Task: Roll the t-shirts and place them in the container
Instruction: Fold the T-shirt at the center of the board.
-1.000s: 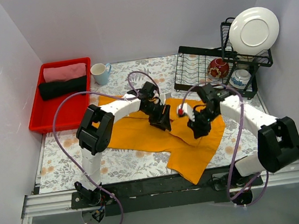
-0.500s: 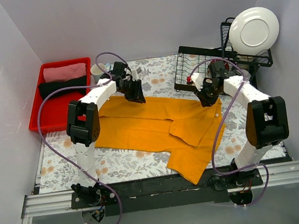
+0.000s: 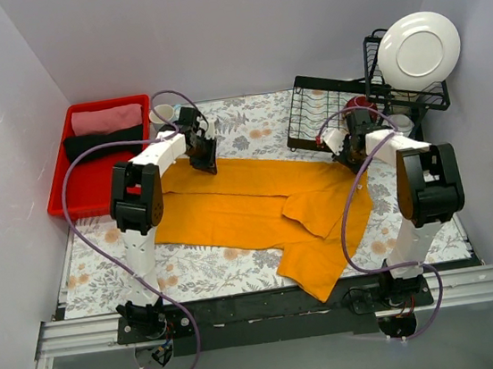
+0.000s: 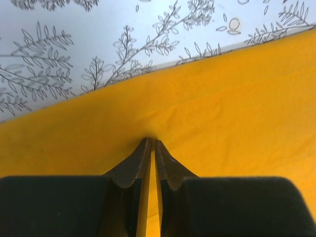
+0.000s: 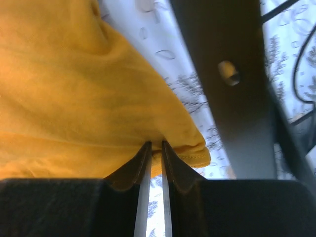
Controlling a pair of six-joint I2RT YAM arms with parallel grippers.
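T-shirts are in two places in the top view. A bright orange-yellow t-shirt of soft cloth lies spread flat in the middle of the flower-patterned table. A pink rolled bundle and a black rolled bundle lie side by side in the red plastic tray at the far left. A white mug stands just beside the tray, partly hidden by the left arm. At the far right, a black wire dish rack holds an upright white round plate and a red cup.

The shirt's long axis runs left to right, and one flap reaches toward the near edge. The left gripper and the right gripper sit at its far corners.

In the left wrist view, the left gripper has its jaws almost together on the orange-yellow t-shirt near its edge.

In the right wrist view, the right gripper is nearly closed on the hem fold of the orange-yellow t-shirt; a dark bar stands close beside it.
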